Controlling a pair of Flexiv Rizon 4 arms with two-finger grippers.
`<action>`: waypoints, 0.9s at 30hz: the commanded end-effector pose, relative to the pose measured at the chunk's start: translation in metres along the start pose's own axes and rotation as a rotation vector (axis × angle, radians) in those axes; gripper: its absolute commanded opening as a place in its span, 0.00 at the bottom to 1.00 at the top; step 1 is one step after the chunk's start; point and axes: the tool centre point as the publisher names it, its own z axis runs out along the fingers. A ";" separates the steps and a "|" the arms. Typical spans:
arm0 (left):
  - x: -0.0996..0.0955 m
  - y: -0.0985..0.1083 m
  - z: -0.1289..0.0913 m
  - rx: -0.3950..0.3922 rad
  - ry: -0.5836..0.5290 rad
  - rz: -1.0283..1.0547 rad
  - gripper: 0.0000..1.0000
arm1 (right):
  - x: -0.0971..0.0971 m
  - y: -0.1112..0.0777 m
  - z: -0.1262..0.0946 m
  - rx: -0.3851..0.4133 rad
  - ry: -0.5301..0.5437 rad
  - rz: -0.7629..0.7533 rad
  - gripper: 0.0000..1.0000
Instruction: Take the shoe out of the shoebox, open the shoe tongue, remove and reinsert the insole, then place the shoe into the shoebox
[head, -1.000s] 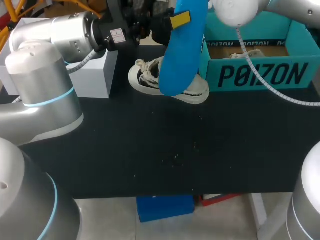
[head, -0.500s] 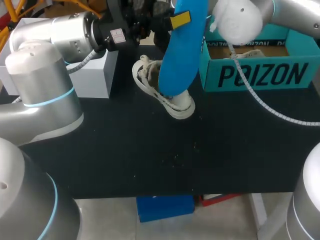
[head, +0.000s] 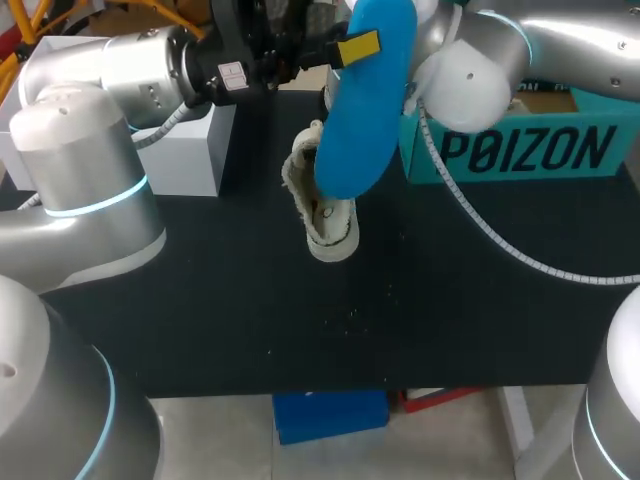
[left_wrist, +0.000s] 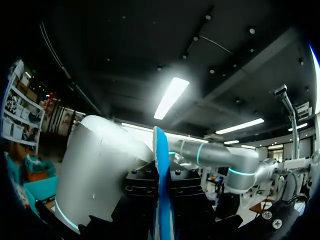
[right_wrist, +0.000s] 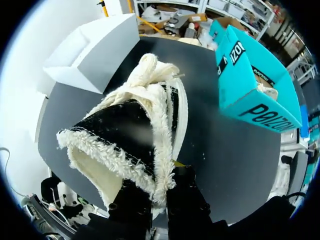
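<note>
A blue insole (head: 365, 95) hangs upright above the back of the table with my left gripper (head: 345, 45) shut on its upper end. In the left wrist view the insole (left_wrist: 161, 175) stands edge-on between the black fingers. Under it a cream fleece-trimmed shoe (head: 322, 205) points toward the table's back. My right gripper (right_wrist: 159, 192) is shut on the shoe's fleecy collar (right_wrist: 150, 145); in the head view the insole hides this gripper. The teal shoebox (head: 525, 150) stands open at the back right.
A pale grey box (head: 185, 150) stands at the back left, close to the shoe. My right arm's elbow (head: 470, 80) hangs over the shoebox's near-left corner, trailing a white cable (head: 480, 225). Black tabletop (head: 350, 320) lies bare toward the front.
My right arm has swung the shoe away from the shoebox, turning its heel from pointing right to pointing toward the table's front. The left gripper and insole have stayed in place.
</note>
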 end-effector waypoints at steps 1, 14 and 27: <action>-0.004 -0.002 0.002 -0.001 -0.003 0.001 0.00 | 0.017 -0.014 0.026 -0.071 -0.162 0.385 0.00; -0.004 -0.002 0.002 -0.001 -0.003 0.001 0.00 | 0.022 -0.035 0.067 -0.114 -0.173 0.280 0.00; -0.004 -0.002 0.002 -0.001 -0.003 0.001 0.00 | 0.015 -0.044 0.086 -0.112 -0.149 0.243 0.00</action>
